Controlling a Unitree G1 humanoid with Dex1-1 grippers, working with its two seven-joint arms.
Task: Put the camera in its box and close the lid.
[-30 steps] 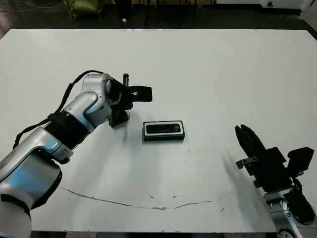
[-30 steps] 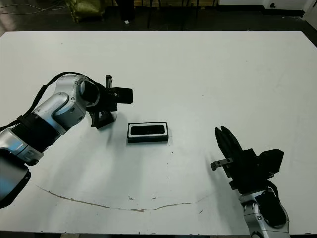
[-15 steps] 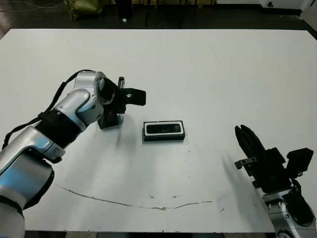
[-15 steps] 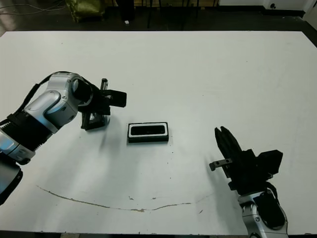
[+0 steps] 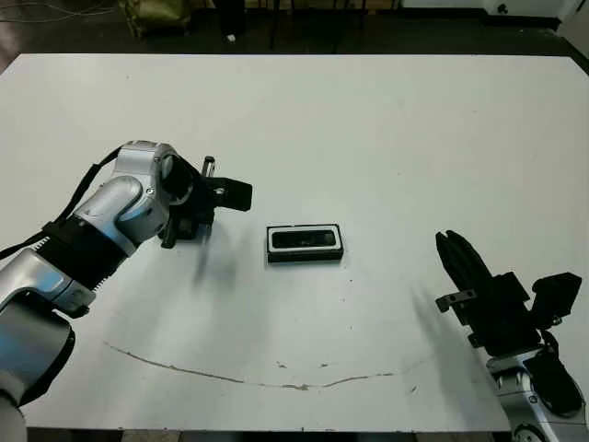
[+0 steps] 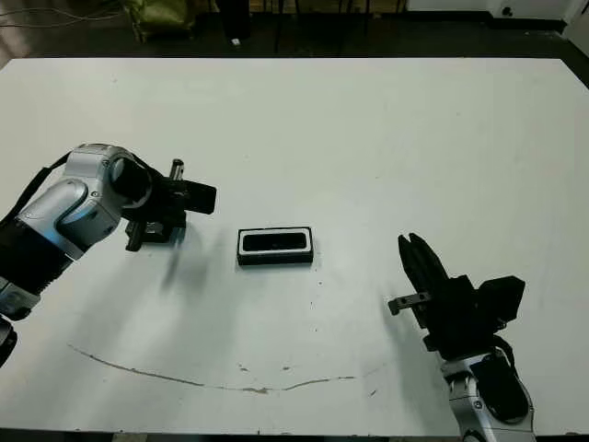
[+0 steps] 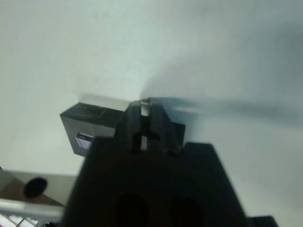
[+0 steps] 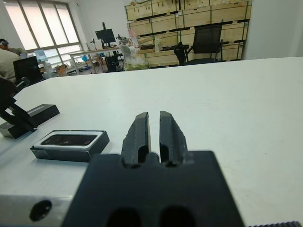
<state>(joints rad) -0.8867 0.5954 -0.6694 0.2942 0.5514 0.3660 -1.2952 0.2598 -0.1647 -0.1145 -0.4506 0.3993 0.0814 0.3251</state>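
The box [image 5: 305, 259], a black tray with white lining, lies at the table's middle. The slim black camera [image 5: 305, 239] rests inside it, also seen in the right wrist view as the camera [image 8: 68, 140]. The black lid [image 8: 40, 113] is off the box, to the box's left, low over the table. My left gripper [image 5: 179, 230] is shut on its edge, and the left wrist view shows the fingertips [image 7: 142, 105] pinched at the lid [image 7: 75, 124]. My right gripper [image 5: 457, 258] is shut and holds nothing, resting right of the box near the front edge.
A thin brown scratch [image 5: 230, 373] runs along the white table [image 5: 386, 138] near its front edge. Beyond the far edge stand chairs and shelves [image 8: 189, 28], and a person [image 8: 7, 56] sits at the far left.
My left arm has swung to the left, carrying the lid farther from the box. The box, the camera and the right gripper have stayed put.
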